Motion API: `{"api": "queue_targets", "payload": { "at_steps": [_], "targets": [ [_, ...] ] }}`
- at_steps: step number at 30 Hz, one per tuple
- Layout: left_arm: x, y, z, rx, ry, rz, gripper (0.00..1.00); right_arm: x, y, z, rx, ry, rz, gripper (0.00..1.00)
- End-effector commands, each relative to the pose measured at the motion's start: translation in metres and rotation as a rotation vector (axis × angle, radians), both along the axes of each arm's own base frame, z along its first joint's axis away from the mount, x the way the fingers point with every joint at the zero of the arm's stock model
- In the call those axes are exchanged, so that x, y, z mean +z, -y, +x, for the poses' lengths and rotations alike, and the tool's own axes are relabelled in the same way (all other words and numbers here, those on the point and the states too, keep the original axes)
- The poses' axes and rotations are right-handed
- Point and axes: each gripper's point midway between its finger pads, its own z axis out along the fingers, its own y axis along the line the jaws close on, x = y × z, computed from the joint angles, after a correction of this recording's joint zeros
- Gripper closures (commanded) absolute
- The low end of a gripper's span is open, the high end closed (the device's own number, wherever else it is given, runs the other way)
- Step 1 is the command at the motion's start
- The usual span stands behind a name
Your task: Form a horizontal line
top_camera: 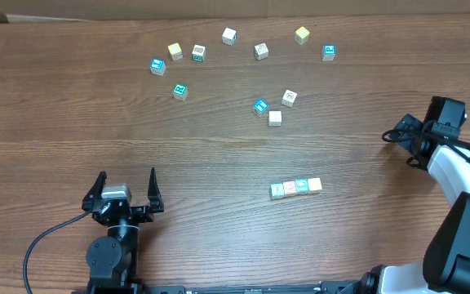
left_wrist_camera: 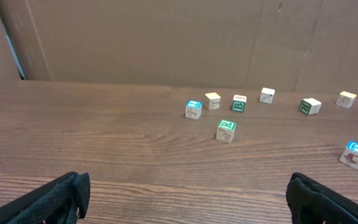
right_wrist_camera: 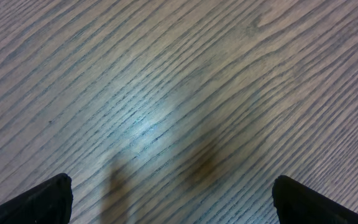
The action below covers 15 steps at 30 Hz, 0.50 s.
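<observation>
left fingers [left_wrist_camera: 48, 202]: spread wide; holding nothing | right fingers [right_wrist_camera: 42, 202]: wide apart; empty; seemingly clear of table [right_wrist_camera: 166, 93]

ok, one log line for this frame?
row: four cubes touching | left gripper: open, empty | right gripper: open, empty | loose cubes: scattered farther back

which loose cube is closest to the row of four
The plain pale cube, lowest of the cluster of three just beyond the row; the blue-topped cube and the printed cube sit farther back.
</observation>
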Motion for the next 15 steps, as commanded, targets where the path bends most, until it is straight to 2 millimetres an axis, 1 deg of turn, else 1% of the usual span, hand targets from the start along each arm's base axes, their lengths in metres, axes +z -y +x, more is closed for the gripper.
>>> {"api": "queue_targets", "payload": {
  "at_steps": [1,15],
  "targets": [
    [0.0018,0.0018,-0.0004,-0.009,0.009,0.025,0.01,0.0030,0.0024,0.0032,-0.005,0.014,-0.006,0.00],
    [0.0018,0.0017,-0.0004,-0.008,0.009,0.025,0.00,0.0030,0.0024,0.0032,-0.005,0.014,-0.006,0.00]
  ]
}}
